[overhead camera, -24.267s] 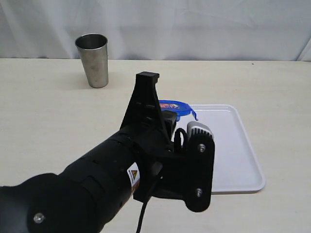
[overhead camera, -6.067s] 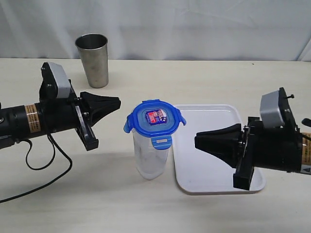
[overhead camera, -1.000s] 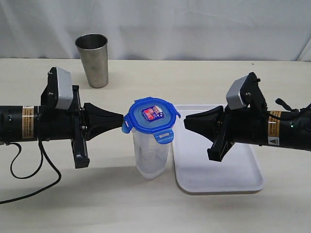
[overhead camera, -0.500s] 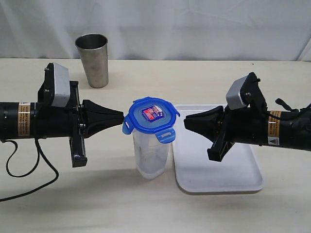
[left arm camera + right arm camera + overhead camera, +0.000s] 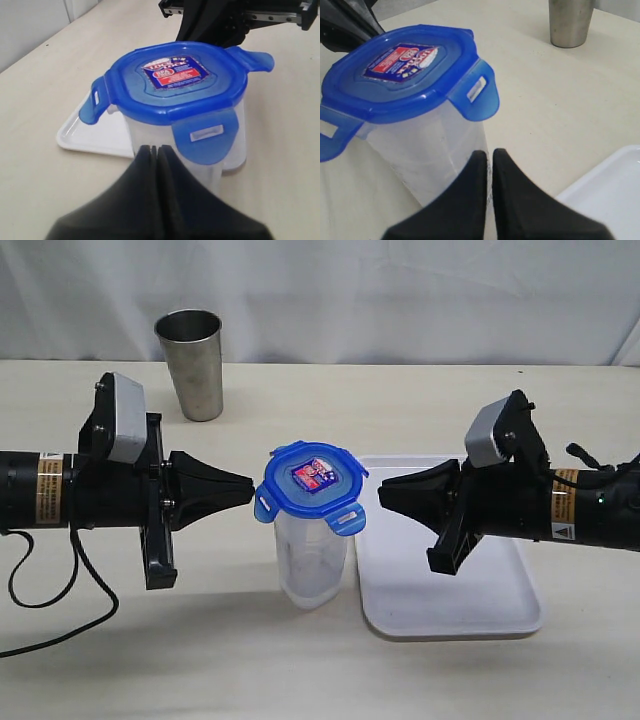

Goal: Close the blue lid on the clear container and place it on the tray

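Starts with the pale table [image 5: 120, 640], unchanged. Finds the left gripper [image 5: 246, 486] pressed fully shut on nothing, level, its tip just beside the left edge of the blue lid [image 5: 312, 477] (touching or not, cannot tell), hardly moved since half a second ago. Finds the right gripper [image 5: 383, 491] likewise closed tight and empty, tip above the left edge of the white tray [image 5: 500, 610], short of the lid, exactly where it was. Sees the steel tumbler [image 5: 192, 365] upright, far back left. Has the clear container [image 5: 312, 560] standing on the table between both tips, just left of the tray. Shows the lid seated on top, flaps splayed outward, turned slightly since the earlier frame, front flap now further right.
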Controlling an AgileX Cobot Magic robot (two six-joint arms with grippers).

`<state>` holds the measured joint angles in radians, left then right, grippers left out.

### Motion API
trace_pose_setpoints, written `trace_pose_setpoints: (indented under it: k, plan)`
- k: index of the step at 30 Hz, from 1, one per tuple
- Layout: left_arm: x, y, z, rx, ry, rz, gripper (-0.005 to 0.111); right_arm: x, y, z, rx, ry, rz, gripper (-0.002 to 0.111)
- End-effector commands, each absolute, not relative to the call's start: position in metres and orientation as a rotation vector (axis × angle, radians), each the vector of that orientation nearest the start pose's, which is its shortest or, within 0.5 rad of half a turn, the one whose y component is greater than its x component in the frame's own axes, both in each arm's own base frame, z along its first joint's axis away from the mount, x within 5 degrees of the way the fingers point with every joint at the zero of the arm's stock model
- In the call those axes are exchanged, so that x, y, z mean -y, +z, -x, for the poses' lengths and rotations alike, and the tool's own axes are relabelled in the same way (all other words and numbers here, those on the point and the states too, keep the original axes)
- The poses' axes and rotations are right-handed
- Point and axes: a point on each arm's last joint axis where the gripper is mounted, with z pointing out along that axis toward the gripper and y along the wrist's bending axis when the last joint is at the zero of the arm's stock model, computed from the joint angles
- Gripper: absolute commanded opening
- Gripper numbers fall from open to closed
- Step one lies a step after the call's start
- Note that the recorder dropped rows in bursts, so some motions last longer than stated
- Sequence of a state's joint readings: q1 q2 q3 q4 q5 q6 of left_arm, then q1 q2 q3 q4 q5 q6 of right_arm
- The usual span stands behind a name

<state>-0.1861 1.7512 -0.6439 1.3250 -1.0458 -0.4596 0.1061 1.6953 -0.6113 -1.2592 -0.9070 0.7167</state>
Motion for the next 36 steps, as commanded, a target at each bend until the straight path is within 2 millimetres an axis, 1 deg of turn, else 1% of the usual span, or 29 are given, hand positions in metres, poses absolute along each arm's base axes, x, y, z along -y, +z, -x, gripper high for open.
trace_pose_setpoints:
  k: [1, 15, 20, 23, 28, 30, 33, 34, 36]
  plan:
    - [0.129, 0.165, -0.257, -1.52, -0.821, -1.248, 0.0, -0.098, 0.165, -0.269, -1.825, 0.757, 0.93, 0.005]
    - [0.131, 0.165, -0.255, -1.514, -0.843, -1.256, 0.0, -0.098, 0.165, -0.269, -1.825, 0.757, 0.93, 0.005]
    - [0.13, 0.163, -0.256, -1.538, -0.818, -1.255, 0.0, -0.098, 0.165, -0.269, -1.825, 0.757, 0.93, 0.005]
    - [0.128, 0.162, -0.261, -1.581, -0.779, -1.203, 0.0, -0.098, 0.165, -0.268, -1.825, 0.757, 0.933, 0.005]
    - [0.119, 0.154, -0.27, -1.709, -0.633, -1.083, 0.0, -0.098, 0.165, -0.268, -1.826, 0.755, 0.936, 0.005]
    - [0.114, 0.15, -0.266, -1.698, -0.578, -1.026, 0.0, -0.098, 0.165, -0.268, -1.826, 0.755, 0.936, 0.005]
    - [0.105, 0.147, -0.259, -1.657, -0.487, -0.879, 0.0, -0.098, 0.165, -0.268, -1.826, 0.755, 0.936, 0.005]
    - [0.104, 0.146, -0.25, -1.6, -0.484, -0.869, 0.0, -0.098, 0.165, -0.268, -1.826, 0.755, 0.936, 0.005]
    - [0.107, 0.146, -0.242, -1.557, -0.533, -0.895, 0.0, -0.098, 0.165, -0.268, -1.826, 0.755, 0.936, 0.005]
